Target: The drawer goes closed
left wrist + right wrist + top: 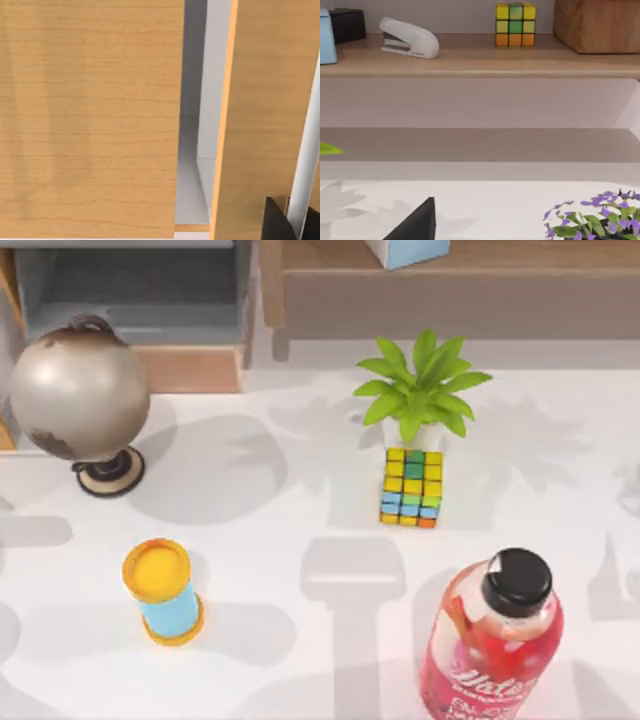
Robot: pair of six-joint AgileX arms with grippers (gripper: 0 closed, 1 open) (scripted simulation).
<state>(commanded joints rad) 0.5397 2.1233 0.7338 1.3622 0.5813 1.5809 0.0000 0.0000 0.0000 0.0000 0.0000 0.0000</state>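
The drawer shows in the left wrist view as a narrow grey strip between two wood panels, one of them the drawer front. The left gripper's dark finger sits just beside that front, near a pale bar; how wide it stands, I cannot tell. On the table, well apart from the drawer, a red bottle carries white lettering too blurred to read.
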